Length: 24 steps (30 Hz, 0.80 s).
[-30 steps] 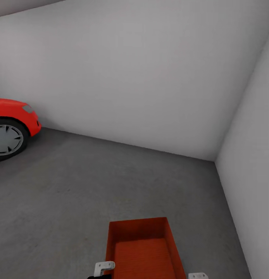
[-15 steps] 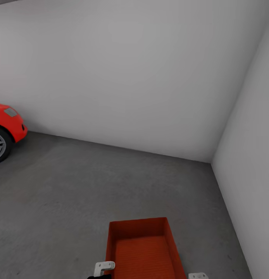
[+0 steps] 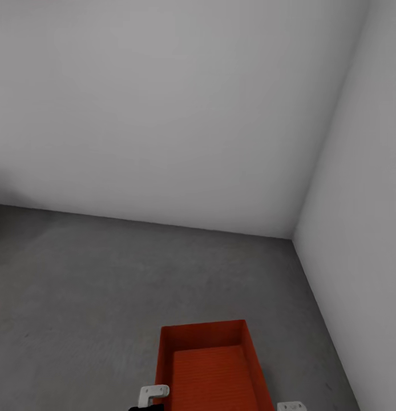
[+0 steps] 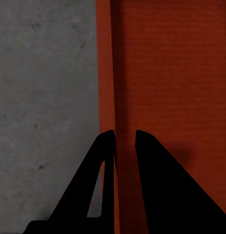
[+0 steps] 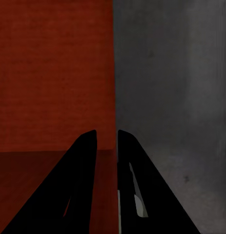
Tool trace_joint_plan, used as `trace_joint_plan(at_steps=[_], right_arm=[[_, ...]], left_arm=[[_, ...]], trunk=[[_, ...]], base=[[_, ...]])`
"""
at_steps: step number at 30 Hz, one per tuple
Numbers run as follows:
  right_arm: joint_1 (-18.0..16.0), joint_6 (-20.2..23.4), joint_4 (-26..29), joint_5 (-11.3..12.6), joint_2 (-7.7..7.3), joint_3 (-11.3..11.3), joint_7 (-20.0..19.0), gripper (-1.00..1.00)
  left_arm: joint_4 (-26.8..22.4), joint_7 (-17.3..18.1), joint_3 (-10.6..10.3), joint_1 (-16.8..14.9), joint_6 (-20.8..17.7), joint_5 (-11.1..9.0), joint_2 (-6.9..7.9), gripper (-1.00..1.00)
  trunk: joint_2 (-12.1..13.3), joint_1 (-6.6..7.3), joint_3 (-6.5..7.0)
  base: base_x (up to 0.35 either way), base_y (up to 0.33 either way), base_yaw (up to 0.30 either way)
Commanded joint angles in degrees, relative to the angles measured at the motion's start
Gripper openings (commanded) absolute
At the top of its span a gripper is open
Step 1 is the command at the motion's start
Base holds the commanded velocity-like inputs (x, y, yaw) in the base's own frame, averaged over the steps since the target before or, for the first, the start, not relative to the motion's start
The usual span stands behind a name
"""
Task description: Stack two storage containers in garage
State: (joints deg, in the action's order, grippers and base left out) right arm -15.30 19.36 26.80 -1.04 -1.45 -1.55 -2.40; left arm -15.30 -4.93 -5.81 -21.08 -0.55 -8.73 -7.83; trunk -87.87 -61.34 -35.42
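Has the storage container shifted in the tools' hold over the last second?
No. The storage container keeps its place against the left tool's white bracket. The camera swung right, so the wall corner slid left.

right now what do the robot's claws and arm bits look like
In both wrist views each claw has two flat, matte black fingers tapering to blunt tips: left claw, right claw. One finger of the left has a slot-like cutout. In the head view, small white bracket-like pieces sit by the arms. No cables or markings are visible.
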Motion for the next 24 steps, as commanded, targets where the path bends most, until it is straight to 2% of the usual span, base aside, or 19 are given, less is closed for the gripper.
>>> trace_joint_plan(at_steps=[1, 24], right_arm=[[0.0, 0.3, -0.1, 1.2, -0.13, -0.5, -2.8, -1.0], [0.0, 0.3, -0.1, 1.2, -0.13, -0.5, -2.8, -1.0]], left_arm=[[-0.3, 2.2, -1.7, 0.0, 3.0, -0.6, 3.88, -1.0], [-0.3, 2.1, -1.7, 0.0, 3.0, -0.6, 3.89, -1.0]], trunk=[[0.0, -0.03, -0.06], [0.0, -0.03, -0.06]], base=[[0.321, 0.0, -0.167], [0.32, 0.0, -0.194]])
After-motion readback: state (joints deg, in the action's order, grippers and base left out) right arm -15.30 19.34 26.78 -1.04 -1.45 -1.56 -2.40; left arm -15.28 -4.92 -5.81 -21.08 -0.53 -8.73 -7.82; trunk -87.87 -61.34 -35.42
